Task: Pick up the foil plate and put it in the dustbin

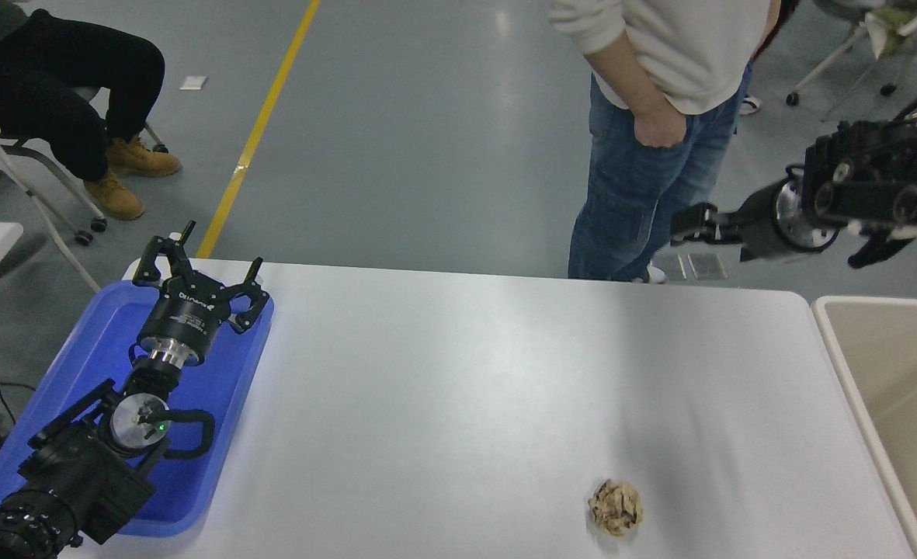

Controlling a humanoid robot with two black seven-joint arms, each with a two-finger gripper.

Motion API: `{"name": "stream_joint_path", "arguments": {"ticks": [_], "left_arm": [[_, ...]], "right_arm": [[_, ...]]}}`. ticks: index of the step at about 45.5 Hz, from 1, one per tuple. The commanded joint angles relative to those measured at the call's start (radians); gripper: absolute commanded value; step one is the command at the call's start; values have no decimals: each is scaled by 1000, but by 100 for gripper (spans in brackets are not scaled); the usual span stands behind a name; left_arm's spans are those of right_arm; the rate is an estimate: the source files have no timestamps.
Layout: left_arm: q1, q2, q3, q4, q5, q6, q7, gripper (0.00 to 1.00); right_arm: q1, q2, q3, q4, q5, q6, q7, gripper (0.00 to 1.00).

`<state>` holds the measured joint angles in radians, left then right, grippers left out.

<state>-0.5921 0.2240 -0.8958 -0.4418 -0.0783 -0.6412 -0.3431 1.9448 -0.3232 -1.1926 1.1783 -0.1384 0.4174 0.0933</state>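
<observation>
Right gripper (687, 225) is up in the air past the table's far right corner, arm coming in from the right edge and pointing left; it's seen side-on against a person's jeans (637, 194), so can't tell if its fingers are apart or closed, and nothing is visible in it. Dustbin (885, 404) sits below and to the right of that claw, butted against the table's right end, cream rim and beige inside showing. Foil plate isn't visible anywhere in this view, so can't tell where it is. White table (458, 388) lies below and left of the right claw; a small brown crumpled paper ball (616, 508) rests on it near the front edge, well below the claw and slightly left. The person stands at the far side just left of the claw, hand (660, 128) tucked in a pocket. Left gripper (198, 272) is parked far to the left over the blue tray (93, 341), fingers spread, holding nothing. Another person (54, 85) sits at the upper left in tan boots.
</observation>
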Motion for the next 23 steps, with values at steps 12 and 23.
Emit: {"name": "stream_joint_path", "arguments": {"ticks": [12,23], "left_arm": [[0,0,0,0,0,0,1,100],[0,0,0,0,0,0,0,100]], "right_arm": [[258,50,-62,202,-4,238,-1,100],[256,55,-62,202,-10,248,-6,100]]}}
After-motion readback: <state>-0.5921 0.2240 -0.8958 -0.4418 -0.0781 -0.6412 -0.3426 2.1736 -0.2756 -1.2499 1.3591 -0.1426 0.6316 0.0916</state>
